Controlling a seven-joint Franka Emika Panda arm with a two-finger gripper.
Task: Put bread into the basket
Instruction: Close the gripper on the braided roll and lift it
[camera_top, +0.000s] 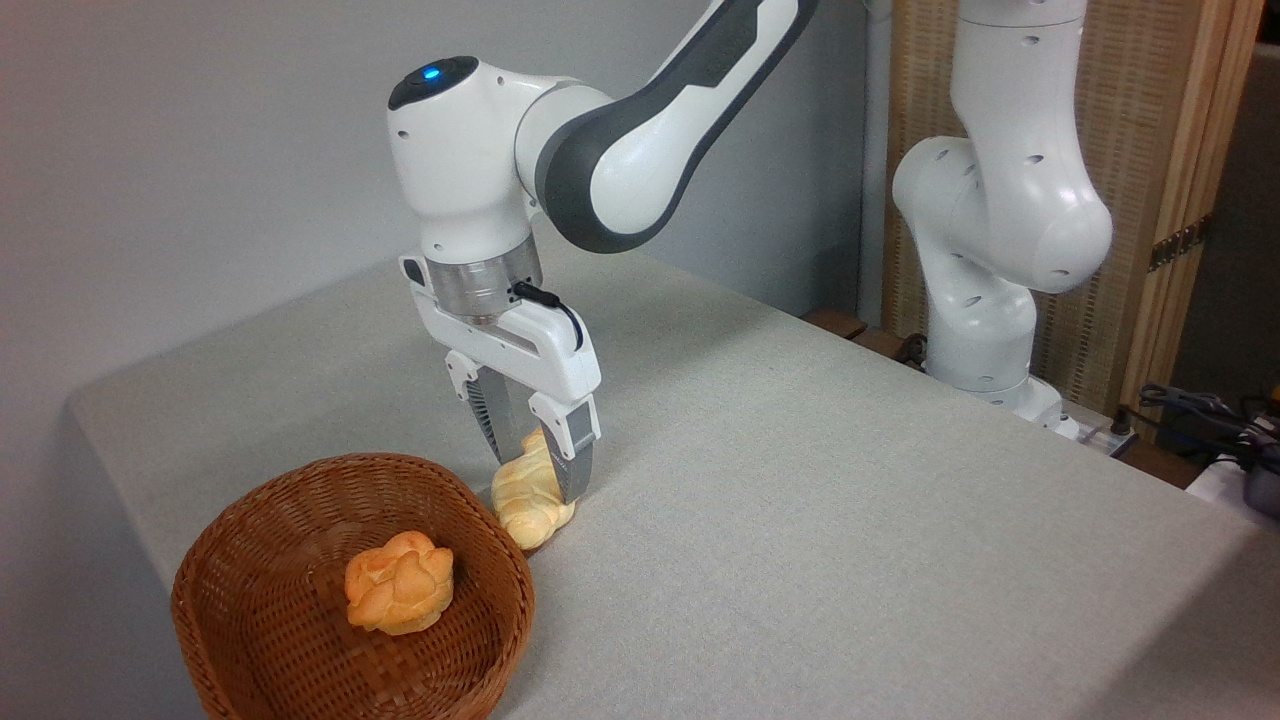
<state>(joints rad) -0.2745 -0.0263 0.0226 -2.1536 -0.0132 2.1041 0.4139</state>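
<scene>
Plaited loaf (530, 495) between open fingers of tool (534, 478), grey cloth table (800, 480), wicker basket (255, 610) holding bun (398, 583), grey wall (180, 150)

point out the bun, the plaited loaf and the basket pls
bun (399, 582), fixed camera, middle of its knobbly top, inside the basket.
plaited loaf (527, 503), fixed camera, near end below the end effector fingers.
basket (262, 498), fixed camera, bare woven rim on the far left side.

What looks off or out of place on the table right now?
Nothing is spilled or damaged. The basket sits upright with the bun inside. The plaited loaf is outside it, just beyond the rim, lying on the table between the open fingers of the hand. That fits a pick-up.
</scene>
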